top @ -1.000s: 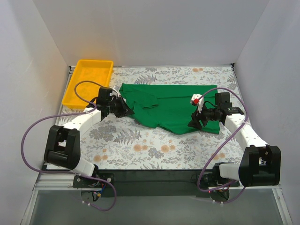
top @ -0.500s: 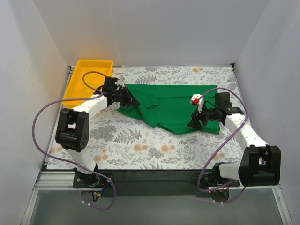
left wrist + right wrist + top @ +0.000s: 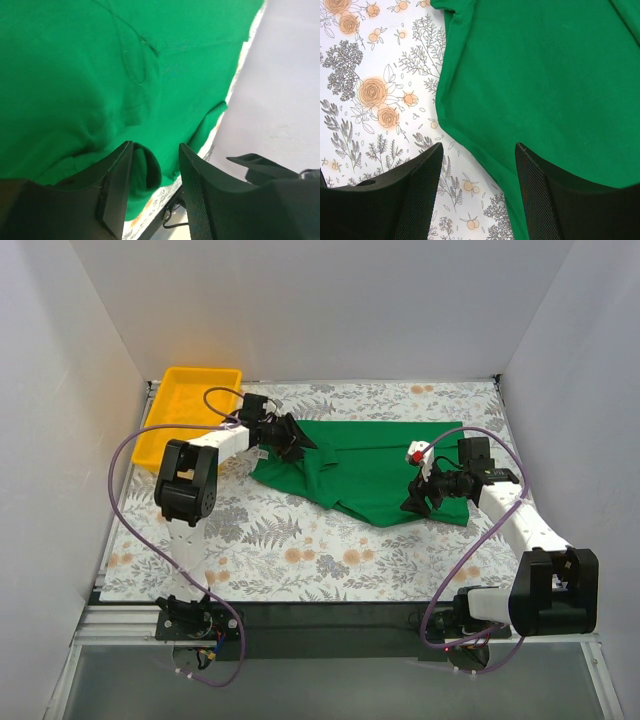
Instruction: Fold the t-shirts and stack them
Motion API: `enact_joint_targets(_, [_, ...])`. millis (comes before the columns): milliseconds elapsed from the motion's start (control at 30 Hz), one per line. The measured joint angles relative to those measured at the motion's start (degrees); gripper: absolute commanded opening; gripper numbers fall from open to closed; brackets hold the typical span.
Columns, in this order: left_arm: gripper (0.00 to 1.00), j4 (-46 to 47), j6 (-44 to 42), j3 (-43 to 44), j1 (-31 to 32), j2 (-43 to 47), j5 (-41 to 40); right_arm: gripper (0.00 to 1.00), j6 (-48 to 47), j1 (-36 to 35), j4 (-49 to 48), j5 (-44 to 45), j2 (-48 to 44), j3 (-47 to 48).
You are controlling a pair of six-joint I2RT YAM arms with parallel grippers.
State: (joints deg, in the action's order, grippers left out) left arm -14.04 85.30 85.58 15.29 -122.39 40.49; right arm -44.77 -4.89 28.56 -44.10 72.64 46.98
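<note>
The bright green t-shirt (image 3: 370, 465) lies spread and rumpled across the back middle of the floral table. My left gripper (image 3: 298, 440) is over the shirt's upper left part. In the left wrist view its jaws (image 3: 155, 147) stand apart, with a loose fold of the shirt (image 3: 100, 75) between them against the left finger (image 3: 117, 185). My right gripper (image 3: 418, 502) hovers open and empty over the shirt's lower right edge. The right wrist view shows that hem (image 3: 560, 75) and bare table between its fingers (image 3: 477, 190).
A yellow plastic tray (image 3: 200, 371) stands at the back left corner, close behind the left arm. White walls close in the table on the left, back and right. Purple cables loop from both arms.
My left arm has swung from the shirt's left edge inward and back toward its upper left part, and the cloth there has shifted. The right arm has not moved.
</note>
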Motion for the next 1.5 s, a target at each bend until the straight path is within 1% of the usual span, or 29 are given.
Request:
enact_joint_targets(133, [0.45,-1.4,-1.6,0.2,0.2,0.0,-3.3,0.66,0.0,0.0,0.0,0.0,0.0,0.0])
enact_joint_targets(200, [0.47,-2.6,-3.3,0.0,0.3,1.6,-6.3,0.66,0.0,0.0,0.0,0.0,0.0,0.0])
enact_joint_targets(267, [0.47,-2.9,-5.3,-1.5,0.3,5.0,-9.6,0.66,0.0,0.0,0.0,0.0,0.1,0.0])
enact_joint_targets(400, [0.48,-3.7,-8.8,-8.2,0.3,15.1,-14.5,0.66,0.0,0.0,0.0,0.0,0.2,0.0])
enact_joint_targets(500, [0.47,-3.6,-10.4,-14.0,0.2,22.1,-16.7,0.66,0.0,0.0,0.0,0.0,0.2,0.0])
enact_joint_targets(633, [0.47,-2.4,-10.0,-21.5,0.3,26.6,-16.4,0.66,0.0,0.0,0.0,0.0,0.3,0.0])
enact_joint_targets(767, [0.47,-0.7,-8.7,-26.6,1.2,26.1,-15.3,0.66,0.0,0.0,0.0,0.0,0.7,0.0])
enact_joint_targets(867, [0.47,0.9,-7.9,-28.8,1.8,26.1,-14.1,0.66,0.0,0.0,0.0,0.0,0.9,0.0])
enact_joint_targets(1100, [0.48,6.2,-7.5,-30.0,2.1,26.0,-11.1,0.66,0.0,0.0,0.0,0.0,1.0,0.0])
enact_joint_targets(1233, [0.47,9.0,-6.8,-30.0,2.1,24.1,-9.6,0.66,0.0,0.0,0.0,0.0,1.0,0.0])
enact_joint_targets(1367, [0.47,9.6,-6.4,-30.0,2.1,21.5,-9.1,0.66,0.0,0.0,0.0,0.0,1.0,0.0])
enact_joint_targets(1500, [0.48,9.8,-6.5,-30.0,2.1,21.7,-9.0,0.66,-0.2,0.0,0.0,-0.1,1.0,0.0])
